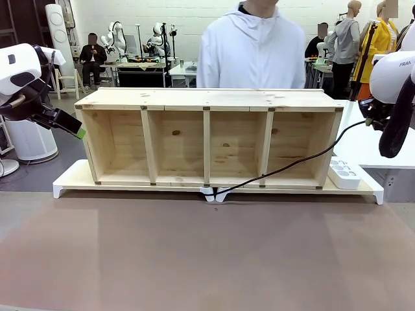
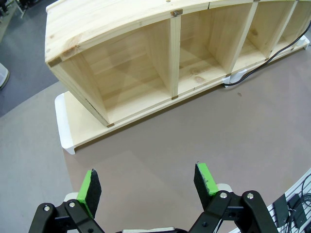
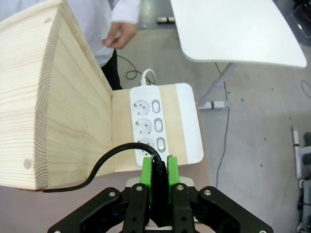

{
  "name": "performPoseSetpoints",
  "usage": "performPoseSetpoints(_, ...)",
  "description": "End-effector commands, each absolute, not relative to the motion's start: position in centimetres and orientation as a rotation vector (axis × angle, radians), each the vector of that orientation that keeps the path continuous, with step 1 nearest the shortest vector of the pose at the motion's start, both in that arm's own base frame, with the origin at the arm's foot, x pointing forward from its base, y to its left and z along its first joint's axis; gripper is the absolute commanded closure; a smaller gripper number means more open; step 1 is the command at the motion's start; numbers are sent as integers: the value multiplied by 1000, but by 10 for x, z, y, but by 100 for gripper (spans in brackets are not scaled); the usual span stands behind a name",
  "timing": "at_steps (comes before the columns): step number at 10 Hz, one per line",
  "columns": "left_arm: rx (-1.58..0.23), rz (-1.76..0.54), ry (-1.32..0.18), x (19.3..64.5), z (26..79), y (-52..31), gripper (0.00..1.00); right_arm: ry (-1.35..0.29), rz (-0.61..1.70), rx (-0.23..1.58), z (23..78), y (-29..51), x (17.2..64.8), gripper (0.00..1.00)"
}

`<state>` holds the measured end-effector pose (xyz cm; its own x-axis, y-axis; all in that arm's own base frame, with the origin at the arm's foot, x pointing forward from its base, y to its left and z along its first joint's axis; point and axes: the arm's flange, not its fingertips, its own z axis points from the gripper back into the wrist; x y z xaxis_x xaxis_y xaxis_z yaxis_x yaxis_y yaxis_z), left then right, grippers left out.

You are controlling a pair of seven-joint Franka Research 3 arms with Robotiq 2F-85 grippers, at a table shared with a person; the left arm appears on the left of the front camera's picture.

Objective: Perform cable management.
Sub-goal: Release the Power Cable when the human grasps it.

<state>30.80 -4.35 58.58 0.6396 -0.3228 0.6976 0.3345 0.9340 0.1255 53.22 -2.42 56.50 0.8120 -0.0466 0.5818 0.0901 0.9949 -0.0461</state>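
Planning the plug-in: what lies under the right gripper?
The power strip on the wooden board, below the right gripper, which is shut on the cable. Its nearest socket is partly hidden by the cable.

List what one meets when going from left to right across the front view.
Left end effector → wooden shelf → white power strip → right arm.

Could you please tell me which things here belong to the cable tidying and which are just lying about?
Job: cable, clamped in the right gripper; likely the power strip just ahead of it.
Seemingly idle: wooden shelf, open left gripper, person behind.
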Motion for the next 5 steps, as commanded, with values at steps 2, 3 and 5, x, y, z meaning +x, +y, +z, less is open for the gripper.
performPoseSetpoints(2, -24, -362, -804, 310, 586, -44, 0, -626, -77, -74, 566, -25, 532, 84)
performPoseSetpoints(3, -24, -362, -804, 310, 586, -44, 0, -626, -77, -74, 566, -25, 532, 84)
performPoseSetpoints(5, -24, -362, -804, 310, 586, -44, 0, -626, -77, -74, 566, -25, 532, 84)
